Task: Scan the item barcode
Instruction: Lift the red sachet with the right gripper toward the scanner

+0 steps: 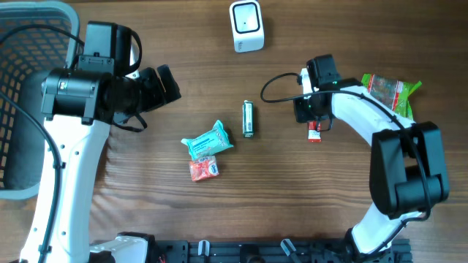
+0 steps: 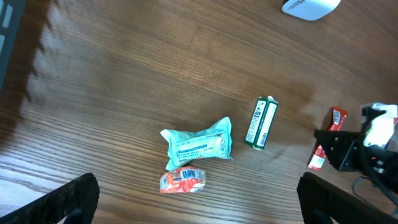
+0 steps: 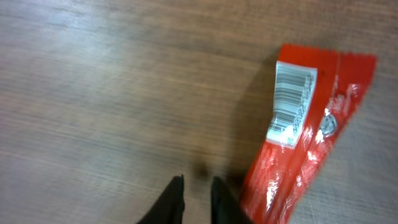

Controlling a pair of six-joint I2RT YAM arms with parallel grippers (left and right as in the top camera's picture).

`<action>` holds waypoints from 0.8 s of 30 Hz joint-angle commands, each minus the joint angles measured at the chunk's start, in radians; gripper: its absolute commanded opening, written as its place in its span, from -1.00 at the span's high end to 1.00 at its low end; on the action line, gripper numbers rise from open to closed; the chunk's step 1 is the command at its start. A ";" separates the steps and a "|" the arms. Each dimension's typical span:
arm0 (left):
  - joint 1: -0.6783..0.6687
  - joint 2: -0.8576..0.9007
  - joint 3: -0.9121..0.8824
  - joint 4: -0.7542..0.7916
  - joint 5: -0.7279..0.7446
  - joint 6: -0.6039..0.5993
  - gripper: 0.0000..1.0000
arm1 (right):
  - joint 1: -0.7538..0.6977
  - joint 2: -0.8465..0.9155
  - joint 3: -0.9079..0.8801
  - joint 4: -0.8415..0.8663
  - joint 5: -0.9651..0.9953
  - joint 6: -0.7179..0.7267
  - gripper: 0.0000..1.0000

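Sachet (image 3: 308, 137) end cropped, right claw (image 3: 198, 186) tips only

A white barcode label is stuck on the red packet (image 3: 311, 149). Another barcode is seen on the small orange packet (image 2: 182, 180). Grey letters are printed on the white scanner (image 2: 309, 6), but they cannot be read.

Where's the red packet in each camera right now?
Right wrist: red packet fills the right side, barcode label up, just right of the right gripper.
Overhead: right of centre, poking out below that gripper.
Left wrist: far right edge, partly hidden by that gripper.
Shared landmark: the right gripper, next to the packet in all three.
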 commanded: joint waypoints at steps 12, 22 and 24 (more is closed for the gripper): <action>0.006 0.000 0.006 0.000 -0.009 -0.001 -1.00 | -0.016 -0.273 0.021 -0.322 0.068 0.196 -0.12; 0.006 0.000 0.006 0.000 -0.009 -0.001 -1.00 | -0.019 -0.273 -0.269 -0.023 0.075 0.272 -0.28; 0.006 0.000 0.006 0.000 -0.009 -0.001 -1.00 | -0.019 -0.273 -0.302 0.015 0.107 0.327 -0.08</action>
